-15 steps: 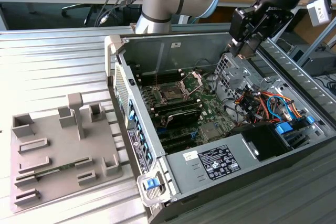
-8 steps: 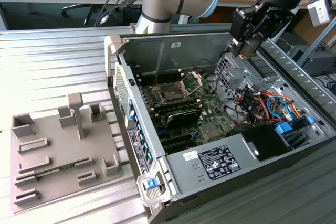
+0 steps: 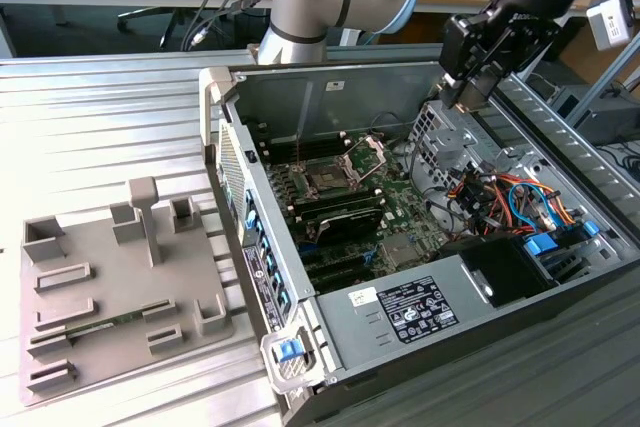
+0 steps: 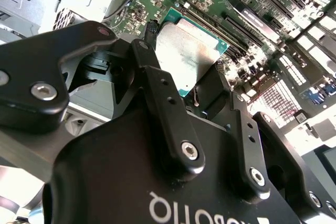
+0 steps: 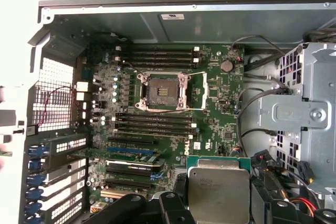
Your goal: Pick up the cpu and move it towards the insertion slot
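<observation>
The gripper (image 4: 197,90) is closed on the cpu (image 4: 190,56), whose pale silvery top with its green rim is seen clamped between the black fingers (image 4: 157,85) in the second wrist view; in the first wrist view the same chip (image 5: 218,191) is seen held at the gripper's tip, with the motherboard (image 5: 210,124) spread out beyond it. In the exterior view the gripper (image 3: 462,97) is seen raised above the open computer case (image 3: 330,82), over the drive-cage side at the exterior view's right, near the bundle of orange and blue cables (image 3: 500,192). The insertion slot (image 5: 161,92) is seen in the first wrist view as a square socket with a dark centre and a shiny frame, its wire lever swung out beside it, set between banks of long black memory slots (image 5: 155,124); the chip is held well apart from it. In the exterior view the socket (image 3: 327,181) lies on the board inside the case. Outside the case, at the exterior view's left, a grey plastic tray (image 3: 100,292) rests on the ribbed metal table (image 3: 90,127).
</observation>
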### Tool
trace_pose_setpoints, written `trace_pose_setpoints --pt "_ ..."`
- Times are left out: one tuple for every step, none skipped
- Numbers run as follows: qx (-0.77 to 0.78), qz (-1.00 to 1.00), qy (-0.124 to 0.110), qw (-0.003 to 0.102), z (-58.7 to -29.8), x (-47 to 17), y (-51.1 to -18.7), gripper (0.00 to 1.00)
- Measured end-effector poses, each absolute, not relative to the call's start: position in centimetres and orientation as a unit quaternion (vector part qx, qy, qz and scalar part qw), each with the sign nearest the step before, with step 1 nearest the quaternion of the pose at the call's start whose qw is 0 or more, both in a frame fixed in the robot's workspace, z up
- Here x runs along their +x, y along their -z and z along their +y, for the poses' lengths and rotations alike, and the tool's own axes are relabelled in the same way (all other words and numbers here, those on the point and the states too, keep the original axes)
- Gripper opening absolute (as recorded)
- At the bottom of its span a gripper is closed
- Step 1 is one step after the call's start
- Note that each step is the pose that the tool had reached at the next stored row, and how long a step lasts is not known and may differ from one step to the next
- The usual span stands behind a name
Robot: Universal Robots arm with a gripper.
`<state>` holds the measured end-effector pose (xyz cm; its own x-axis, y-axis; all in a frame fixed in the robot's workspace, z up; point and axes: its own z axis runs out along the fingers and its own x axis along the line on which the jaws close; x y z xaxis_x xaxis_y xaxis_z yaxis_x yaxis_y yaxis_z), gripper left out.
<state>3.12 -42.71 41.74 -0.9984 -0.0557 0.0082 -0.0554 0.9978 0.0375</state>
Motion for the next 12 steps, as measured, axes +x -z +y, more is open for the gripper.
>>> trace_pose_setpoints --pt "0.028 -0.999 0.019 0.005 -42.71 3.14 -41.74 0.55" --pt "0.028 -0.999 0.019 0.005 -42.71 3.16 -41.73 0.55" --pt "0.028 -0.999 0.019 0.005 -42.71 3.17 -41.73 0.55" --pt "0.028 -0.999 0.019 0.005 -42.71 3.18 -41.73 0.55" --pt "0.028 -0.999 0.019 0.005 -42.71 3.21 -41.73 0.55" --pt "0.028 -0.999 0.019 0.005 -42.71 3.23 -41.73 0.55" --pt "0.028 -0.999 0.019 0.005 -42.71 3.25 -41.73 0.55" --pt "0.028 -0.999 0.019 0.005 -42.71 3.27 -41.72 0.55" --pt "0.028 -0.999 0.019 0.005 -42.71 3.30 -41.72 0.55" --pt "0.028 -0.999 0.019 0.005 -42.70 3.32 -41.72 0.55" --pt "0.028 -0.999 0.019 0.005 -42.70 3.33 -41.72 0.55" --pt "0.028 -0.999 0.019 0.005 -42.70 3.35 -41.71 0.55"
